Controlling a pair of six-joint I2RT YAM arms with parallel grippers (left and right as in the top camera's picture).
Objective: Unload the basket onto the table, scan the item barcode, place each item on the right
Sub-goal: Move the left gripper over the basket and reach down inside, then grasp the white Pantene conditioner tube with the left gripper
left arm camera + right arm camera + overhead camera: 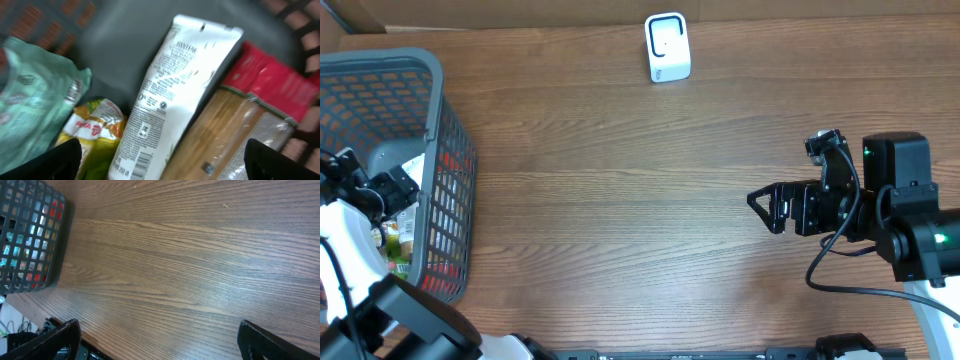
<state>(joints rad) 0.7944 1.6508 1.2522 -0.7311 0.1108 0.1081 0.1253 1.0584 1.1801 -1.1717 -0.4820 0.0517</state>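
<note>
**Overhead view.** A grey mesh basket (450,170) stands at the left edge of the tabletop (620,220), partly cut off by the frame. A white scanner (667,47) stands near the far edge, well apart from the basket.

**Left wrist view (blurred).** The left end effector (161,165) hangs inside the basket with its jaws wide. Only its dark fingertips (62,160) show, at the lower corners. Below and between them lies a white tube (175,90), printed side up, with its barcode (132,165) cut off at the lower edge. Whether anything touches the tube cannot be told. Around it lie a green pouch (30,100), a yellow packet (97,125), a pasta pack (225,130) and a red pack (272,75); their labels are illegible.

**Right side.** The right end effector (765,208) hovers over bare tabletop, jaws wide, holding nothing.
</note>
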